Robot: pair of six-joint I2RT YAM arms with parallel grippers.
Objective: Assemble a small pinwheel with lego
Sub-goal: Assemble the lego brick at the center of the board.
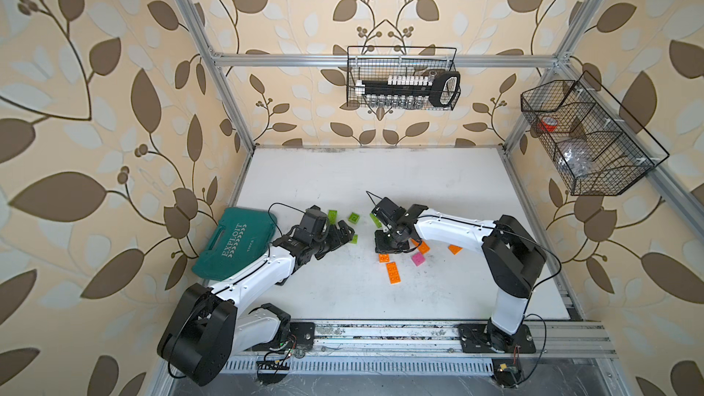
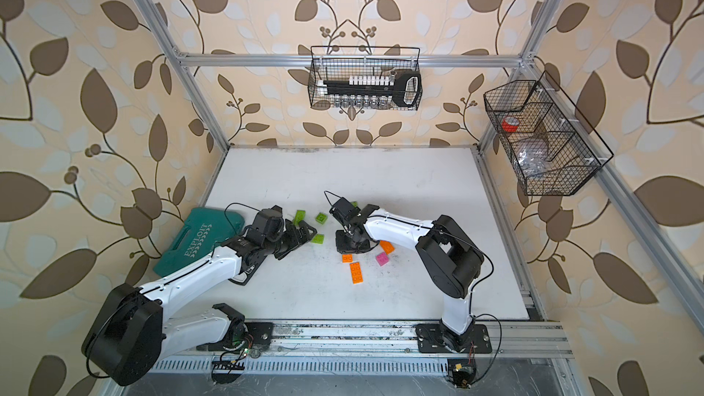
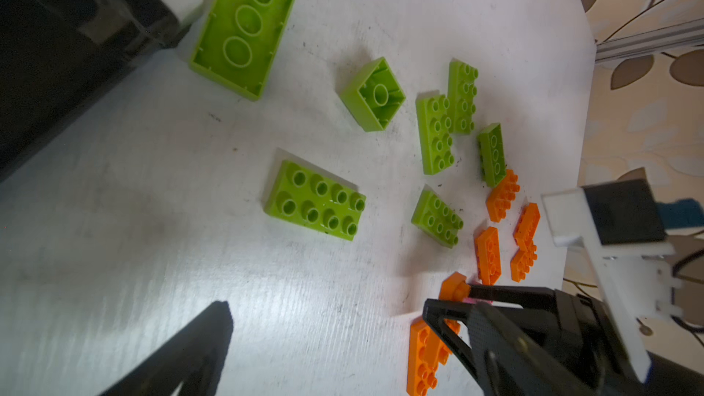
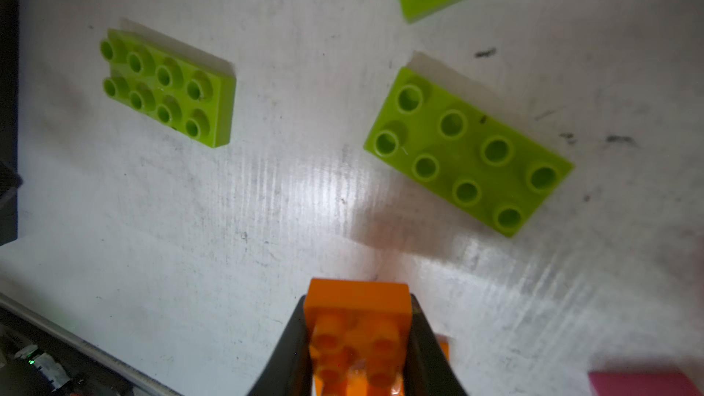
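Lime-green bricks (image 3: 316, 200) and orange lego (image 1: 393, 273) lie scattered on the white surface (image 1: 343, 291). Right tool (image 4: 359, 300) pinches one orange brick (image 4: 358, 340); left tool (image 1: 341, 236) gapes wide, empty. Probably light, rigid, slick: grip the flat side walls.

Tool case (image 1: 232, 241) lay at table's (image 1: 343, 173) L edge; L gripper (image 1: 341, 238) just R of it. Behind gripper: rear brick (image 1: 332, 217), L square brick (image 1: 354, 217) to its R; side brick (image 1: 354, 238) just beside gripper's R. R gripper (image 1: 392, 242) sat mid-table, gripped brick (image 4: 356, 321) btwn its jaws. On its near side: short brick (image 1: 384, 257), long brick (image 1: 393, 273) before it, R square brick (image 1: 418, 259) further R. Rear wire basket (image 1: 352, 81) hung behind table, socket set (image 1: 404, 85) in it; side wire basket (image 1: 609, 180) on R.
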